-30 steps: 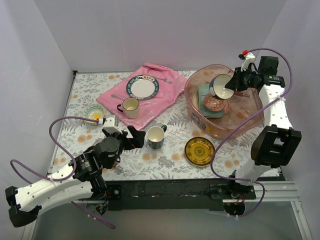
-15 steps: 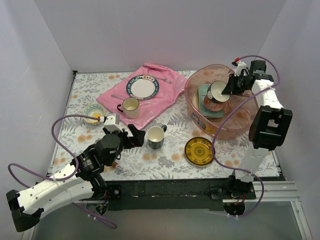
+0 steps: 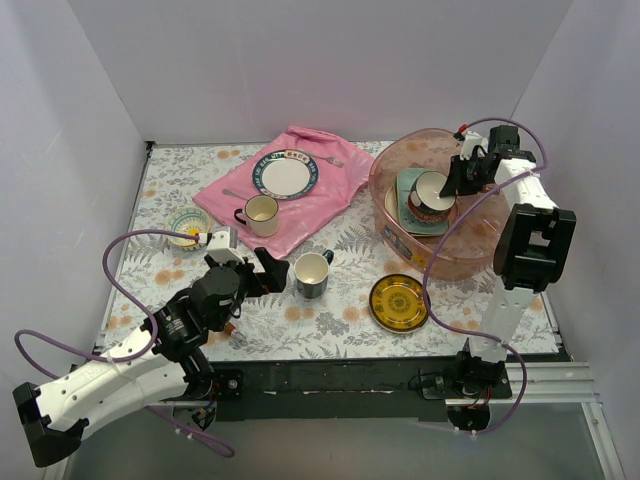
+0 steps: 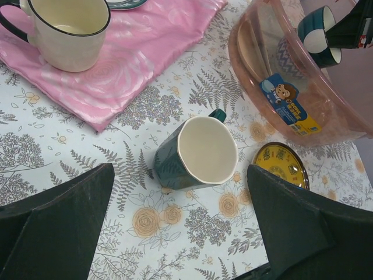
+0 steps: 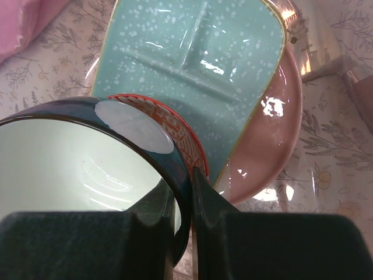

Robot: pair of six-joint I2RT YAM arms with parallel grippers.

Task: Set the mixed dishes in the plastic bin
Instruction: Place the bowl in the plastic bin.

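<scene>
My right gripper [image 3: 448, 183] [image 5: 185, 178] is shut on the rim of a dark cup [image 3: 432, 190] [image 5: 87, 169] with a white inside, one finger inside the rim and one outside. It holds the cup inside the plastic bin [image 3: 450, 262] [image 4: 326, 116], right above a red-patterned bowl [image 5: 175, 131]. That bowl sits on a pale green tray [image 3: 408, 185] [image 5: 198, 58], which lies on a pink plate [image 5: 268, 146]. My left gripper [image 3: 250, 262] [image 4: 183, 233] is open, well above the table, just short of a dark green mug [image 3: 312, 273] [image 4: 204, 151].
A yellow plate [image 3: 398, 302] [image 4: 280, 164] lies in front of the bin. On the pink cloth [image 3: 325, 190] [image 4: 140, 52] are a cream mug [image 3: 260, 214] [image 4: 64, 29] and a patterned plate [image 3: 285, 173]. A small bowl [image 3: 188, 224] sits at the left.
The right gripper has come down and leftward with the dark cup, from tilted above the bin to low over the red-patterned bowl. The left arm has barely moved.
</scene>
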